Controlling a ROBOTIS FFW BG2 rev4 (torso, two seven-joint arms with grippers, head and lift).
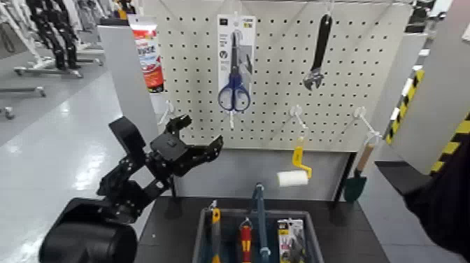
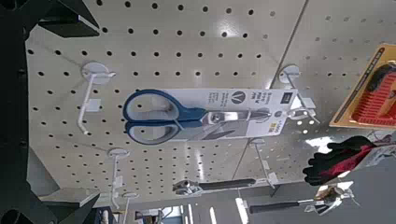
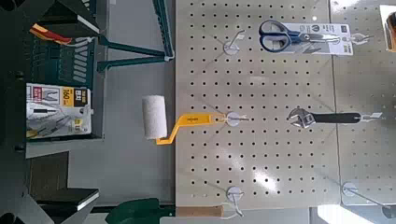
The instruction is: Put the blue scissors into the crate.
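Currently, your left gripper (image 1: 189, 145), wide open and empty, sits below left of scissors (image 1: 234, 96) on pegboard (image 1: 192, 70); grasp too low may swing card, snagging hook.

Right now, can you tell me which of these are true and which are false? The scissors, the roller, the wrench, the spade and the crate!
1. The scissors hang on the board. True.
2. The roller is inside the crate. False: it hangs above the crate.
3. The wrench has a black handle. True.
4. The left tool is holding the scissors. False: it is open and empty, below them.
5. The spade has a red blade. False: its blade is green.
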